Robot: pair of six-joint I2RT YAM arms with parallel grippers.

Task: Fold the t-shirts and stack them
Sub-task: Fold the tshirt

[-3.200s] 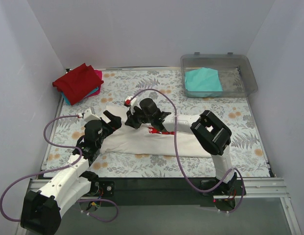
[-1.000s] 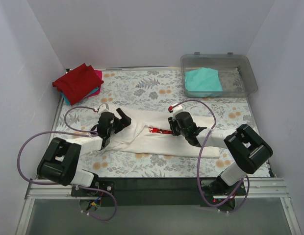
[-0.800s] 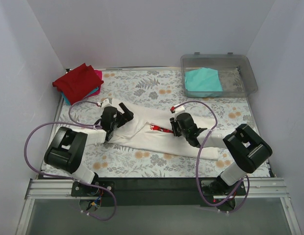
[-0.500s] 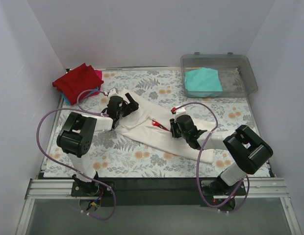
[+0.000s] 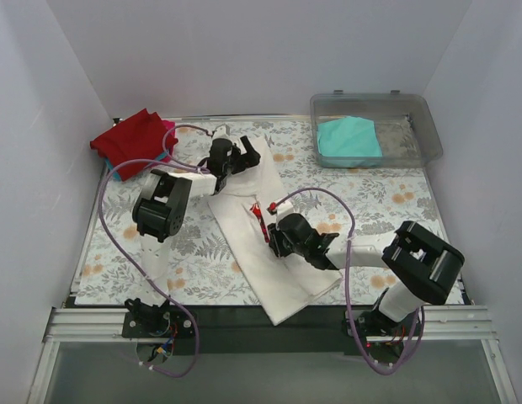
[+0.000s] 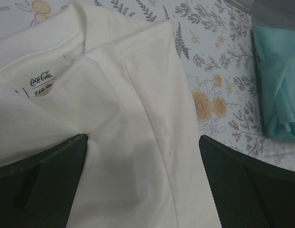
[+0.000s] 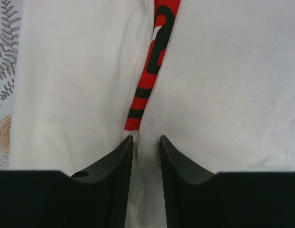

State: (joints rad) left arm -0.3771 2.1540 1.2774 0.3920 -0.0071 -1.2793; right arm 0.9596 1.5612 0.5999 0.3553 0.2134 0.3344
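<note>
Top external view: a clear bin (image 5: 417,143) at the far right of the table (image 5: 396,210) holds one folded teal t-shirt (image 5: 348,139). A red-topped stack of folded t-shirts (image 5: 133,141) sits at the far left, outside any container. The white t-shirt (image 5: 242,225) lies as a long band. Its long axis runs from the neck at the far middle down to the near edge, angled slightly rightward. Only the left wrist view shows the neck label (image 6: 40,80), and the left jaws spread wide over the cloth, gripping nothing. Only the right wrist view shows the right jaws slightly open over the white t-shirt at the end of a red print strip (image 7: 154,61).
</note>
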